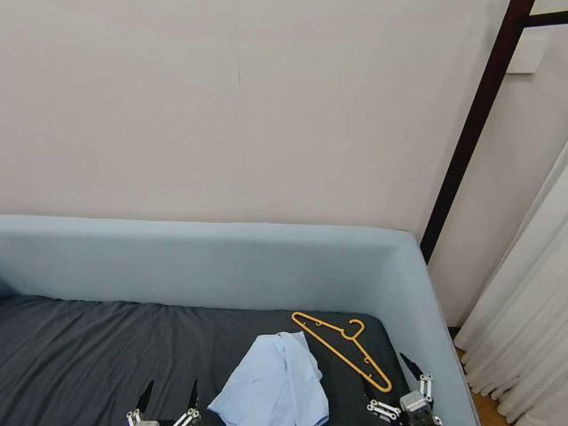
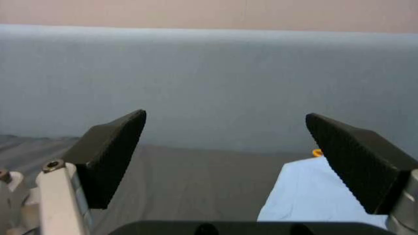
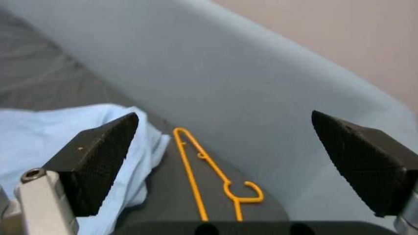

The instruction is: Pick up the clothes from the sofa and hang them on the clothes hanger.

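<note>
Orange plastic hanger (image 1: 341, 353) beside crumpled pale-blue shirt (image 1: 271, 383)

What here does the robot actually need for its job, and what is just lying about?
Job: crumpled light-blue garment, orange plastic hanger, pale-blue sofa, left tool, right tool.
Bystanders: beige wall, dark brown post, white curtain.

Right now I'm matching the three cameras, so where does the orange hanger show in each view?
Head view: the orange hanger lies flat on the dark seat, beside the light blue garment, near the sofa's right corner.
Left wrist view: a small orange tip peeks past the garment's far edge.
Right wrist view: it lies partly in view beside the garment.
Shared landmark: the light blue garment.
</note>
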`<state>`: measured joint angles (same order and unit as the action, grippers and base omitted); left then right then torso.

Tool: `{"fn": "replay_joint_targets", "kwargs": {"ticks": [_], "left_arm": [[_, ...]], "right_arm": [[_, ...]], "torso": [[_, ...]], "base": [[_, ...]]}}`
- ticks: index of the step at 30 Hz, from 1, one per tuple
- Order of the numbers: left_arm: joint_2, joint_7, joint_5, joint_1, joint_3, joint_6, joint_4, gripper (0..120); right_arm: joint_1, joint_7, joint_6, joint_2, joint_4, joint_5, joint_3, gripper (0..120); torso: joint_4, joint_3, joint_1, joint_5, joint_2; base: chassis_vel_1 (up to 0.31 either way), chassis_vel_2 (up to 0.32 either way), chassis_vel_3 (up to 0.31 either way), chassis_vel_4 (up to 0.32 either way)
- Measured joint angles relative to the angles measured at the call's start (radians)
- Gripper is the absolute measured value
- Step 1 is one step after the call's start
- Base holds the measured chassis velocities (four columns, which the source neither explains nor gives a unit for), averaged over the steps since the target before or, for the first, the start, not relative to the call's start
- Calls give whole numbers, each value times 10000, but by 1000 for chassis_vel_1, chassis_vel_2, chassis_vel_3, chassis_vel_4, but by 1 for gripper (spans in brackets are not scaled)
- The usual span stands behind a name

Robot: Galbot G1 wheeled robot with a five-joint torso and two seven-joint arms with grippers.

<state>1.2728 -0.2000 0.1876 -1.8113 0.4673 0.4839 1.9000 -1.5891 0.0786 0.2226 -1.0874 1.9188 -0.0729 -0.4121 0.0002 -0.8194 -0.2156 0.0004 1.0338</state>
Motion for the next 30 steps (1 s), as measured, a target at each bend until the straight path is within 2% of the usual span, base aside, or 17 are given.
{"fn": "replay_joint_targets", "kwargs": {"ticks": [3,9,14,22,25,26,30], "left_arm": [[87,4,-104,-89,5,24,-14,95],[180,5,-215,-208,22,76,-40,95],[201,4,-242,-262,54,87,-41,96],[204,-1,-244,-269,100,87,-44,95],[195,-3,-244,-275,123,39,-38,95],[195,-3,-244,-275,123,39,-38,95],[190,-3,-244,-264,140,-40,16,95]], "right_arm": [[705,192,144,519,-802,-512,883,100],[1703,386,698,960,-2171,-1954,2070,100],[2287,434,1099,1155,-3013,-3180,2579,100],[2799,427,1904,917,-3991,-4874,3045,100],[2971,281,2451,510,-4302,-6388,3092,100],[2971,281,2451,510,-4302,-6388,3092,100],[3144,16,3067,192,-4964,-7962,2976,100]], "torso": [[-1,0,0,-1,0],[-2,0,0,0,0],[-3,0,0,-3,0],[-2,0,0,-2,0],[-1,0,0,-1,0],[-1,0,0,-1,0],[-2,0,0,-1,0]], "base": [[0,0,0,0],[0,0,0,0],[0,0,0,0],[0,0,0,0],[0,0,0,0],[0,0,0,0],[0,0,0,0]]}}
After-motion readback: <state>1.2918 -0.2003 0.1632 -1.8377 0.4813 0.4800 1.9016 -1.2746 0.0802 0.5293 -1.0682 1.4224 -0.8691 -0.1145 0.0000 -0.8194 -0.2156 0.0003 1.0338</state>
